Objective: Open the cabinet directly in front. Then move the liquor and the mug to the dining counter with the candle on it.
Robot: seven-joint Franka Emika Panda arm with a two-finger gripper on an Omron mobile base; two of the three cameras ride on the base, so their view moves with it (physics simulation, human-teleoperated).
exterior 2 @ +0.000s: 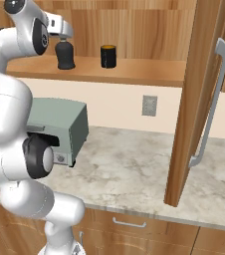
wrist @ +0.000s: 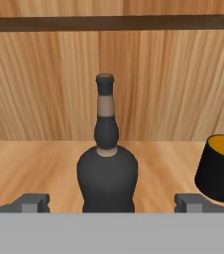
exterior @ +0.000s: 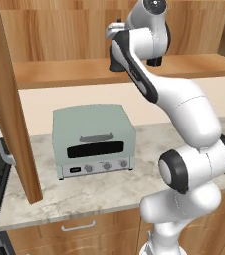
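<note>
- In the left base view, an open cabinet door point(exterior: 12, 99) stands at the left edge of the frame, with its silver handle low on the left side.
- I see a pale green toaster oven point(exterior: 93, 140) on the marble counter point(exterior: 99, 191), left of the middle of the frame.
- My white arm climbs from the lower right to the top middle of the frame, and it reaches into the open cabinet point(exterior: 59, 69).
- In the right base view, the gripper point(exterior 2: 63, 39) is in the upper left of the frame, right at the liquor point(exterior 2: 65, 56).
- The liquor stands up straight on the wooden shelf inside the cabinet.
- The mug point(exterior 2: 108, 56) stands on the same shelf, just to the right of the liquor, and the two do not touch.
- The other cabinet door point(exterior 2: 196, 99) hangs open on the right side of the frame, with a long silver handle point(exterior 2: 209, 107).
- In the hand view, the liquor point(wrist: 107, 168) is in the middle of the frame, between my two finger tips point(wrist: 32, 202).
- The pincer is spread wide and grips nothing; there is a gap on each side of the bottle.
- The mug point(wrist: 217, 171) is at the right edge of the frame, and I can see its yellow inside.
</note>
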